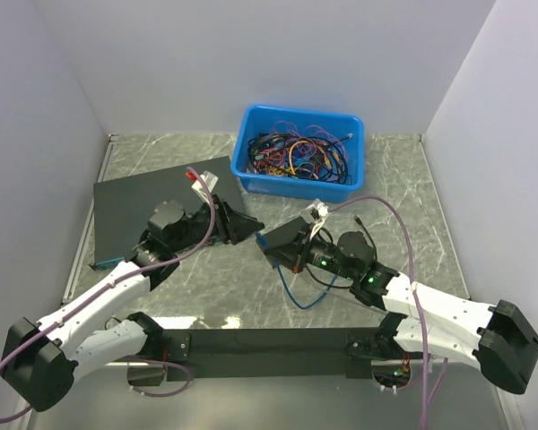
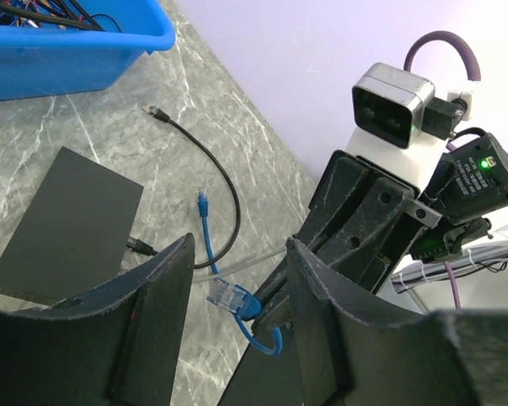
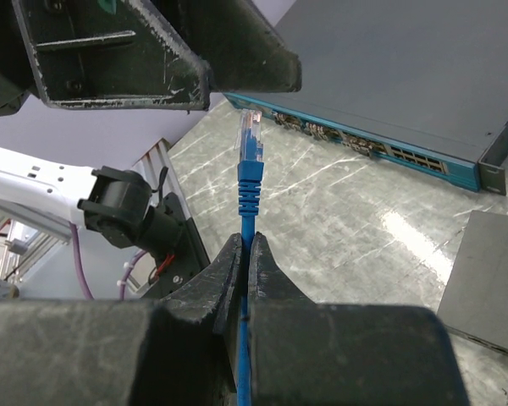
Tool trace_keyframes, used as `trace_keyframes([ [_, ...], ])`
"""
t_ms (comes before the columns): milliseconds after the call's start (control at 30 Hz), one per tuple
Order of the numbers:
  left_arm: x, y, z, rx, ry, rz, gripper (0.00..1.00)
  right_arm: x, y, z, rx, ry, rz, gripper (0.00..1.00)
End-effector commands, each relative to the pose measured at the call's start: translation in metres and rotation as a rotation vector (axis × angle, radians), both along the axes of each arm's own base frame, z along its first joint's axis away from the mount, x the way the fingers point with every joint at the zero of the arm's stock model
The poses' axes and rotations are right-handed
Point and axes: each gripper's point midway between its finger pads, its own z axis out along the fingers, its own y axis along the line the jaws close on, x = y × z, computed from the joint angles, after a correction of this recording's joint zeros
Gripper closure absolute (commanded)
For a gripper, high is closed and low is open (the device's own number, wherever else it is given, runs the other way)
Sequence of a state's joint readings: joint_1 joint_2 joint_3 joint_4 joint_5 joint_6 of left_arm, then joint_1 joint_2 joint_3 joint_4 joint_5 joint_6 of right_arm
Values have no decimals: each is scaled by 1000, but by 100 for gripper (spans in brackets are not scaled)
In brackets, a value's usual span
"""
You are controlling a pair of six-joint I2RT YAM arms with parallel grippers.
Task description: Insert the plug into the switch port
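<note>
White arms point(image 1: 103, 305) — black joints point(image 1: 38, 358), purple cables point(image 1: 411, 262)

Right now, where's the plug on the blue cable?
Central in the top view, the plug sticks out past the right gripper, which pinches its blue cable, and shows between the open fingers of the left gripper.

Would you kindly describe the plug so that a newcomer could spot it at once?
In front of the blue bin, find the right hand, shut on a thin blue cable. The plug sticks up just beyond its grip: clear tip, ribbed blue boot. Unlike the other blue connector and the black cable's connector, lying on the table, it is held aloft.
</note>
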State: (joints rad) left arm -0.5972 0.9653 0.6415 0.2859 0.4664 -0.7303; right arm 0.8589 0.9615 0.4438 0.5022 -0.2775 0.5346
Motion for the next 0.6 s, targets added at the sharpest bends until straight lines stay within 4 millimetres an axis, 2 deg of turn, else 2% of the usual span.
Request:
trace_keyframes([
  [0,-7,0,8,-24,-25,-16,48,9,1,24,57,-53,-21,100],
  [567,-8,-2,1,-11,-6,-24,52,17,0,33,71,-66,-43,100],
])
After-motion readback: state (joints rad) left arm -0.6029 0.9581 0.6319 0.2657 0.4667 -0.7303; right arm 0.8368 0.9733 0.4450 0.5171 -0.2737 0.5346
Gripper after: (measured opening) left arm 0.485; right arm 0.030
